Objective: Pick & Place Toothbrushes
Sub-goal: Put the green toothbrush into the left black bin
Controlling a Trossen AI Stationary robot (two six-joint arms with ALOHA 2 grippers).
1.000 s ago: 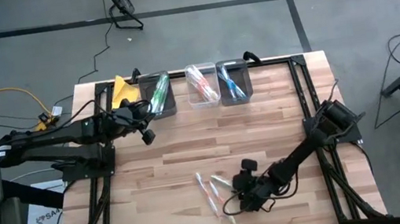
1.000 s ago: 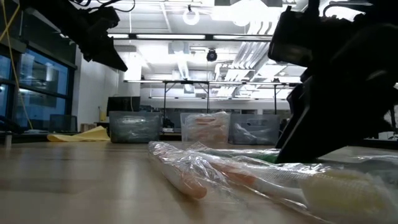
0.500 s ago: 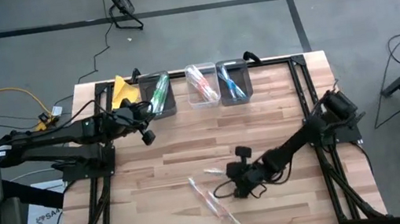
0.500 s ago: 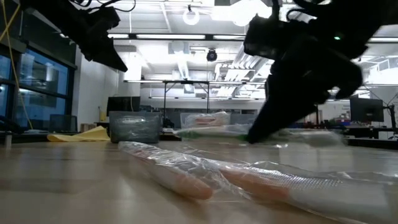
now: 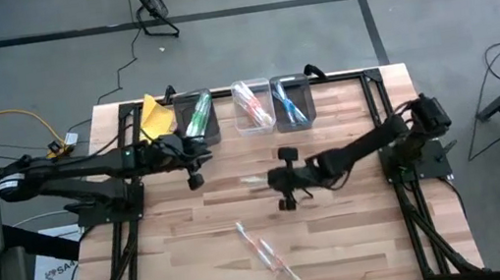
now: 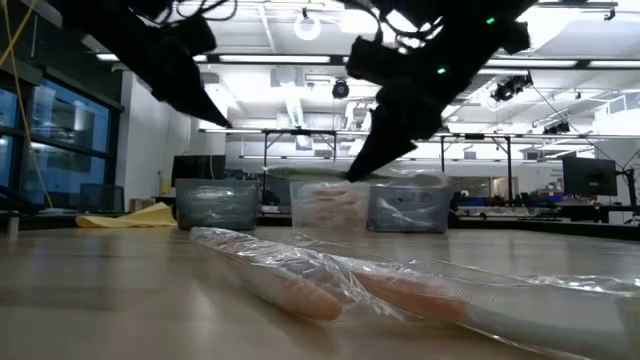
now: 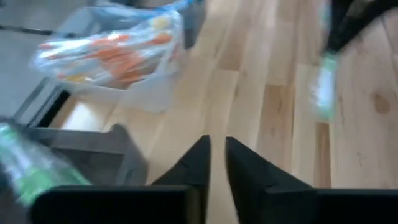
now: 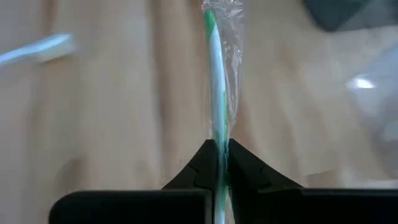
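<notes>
While your right tool [image 8: 219, 163] hangs over the middle of the table [image 5: 365, 242], it's clenched tight on a green-and-white toothbrush [image 8: 216, 93] in clear wrap, the stick poking straight out past the fingertips. From above you can see that tool [image 5: 284, 187] just in front of the three bins, with the wrapped brush [image 5: 258, 180] jutting toward your left arm. Your left tool [image 7: 216, 163] sits near the left-hand bin [image 5: 197, 120], the one holding green brushes; its jaws show a narrow slit between them with nothing in it. The middle bin [image 5: 252, 106] carries pink and red brushes, the right-hand bin [image 5: 291, 102] the blue ones. Back on the wood, nearer the front edge, a small cluster of wrapped toothbrushes [image 5: 265, 252] lies loose; the low camera shows them [image 6: 330, 280] flat on the boards, plastic crinkled around them. One yellow cloth [image 5: 155, 115] rests at the far left corner, beside the green bin.
</notes>
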